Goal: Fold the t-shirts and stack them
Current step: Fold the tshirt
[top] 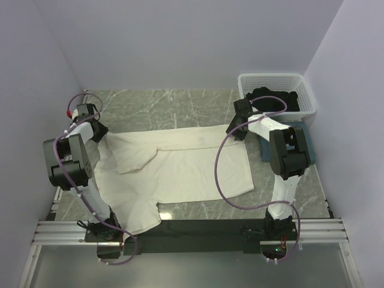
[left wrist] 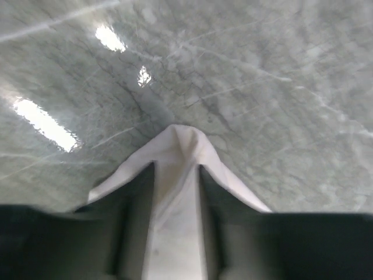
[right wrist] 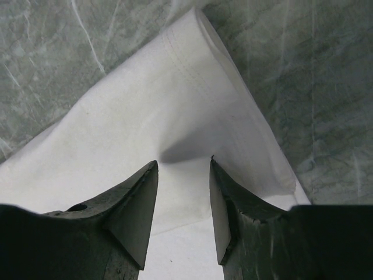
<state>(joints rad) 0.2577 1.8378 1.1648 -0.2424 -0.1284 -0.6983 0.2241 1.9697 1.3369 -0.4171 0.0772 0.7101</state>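
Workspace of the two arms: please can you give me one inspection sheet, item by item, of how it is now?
Surface: grey marble table, partly covered by cloth.
Job's things: cream-white shirt spread out; black shirt in the basket; blue box partly under the right arm.
Clutter: nothing seen.
Jaws: left jaws apart, a raised shirt corner between them; right jaws apart over a wrinkled shirt edge.
Cables: purple cable loops over the cream-white shirt.
Surroundings: plain white walls; metal rail at the near edge.
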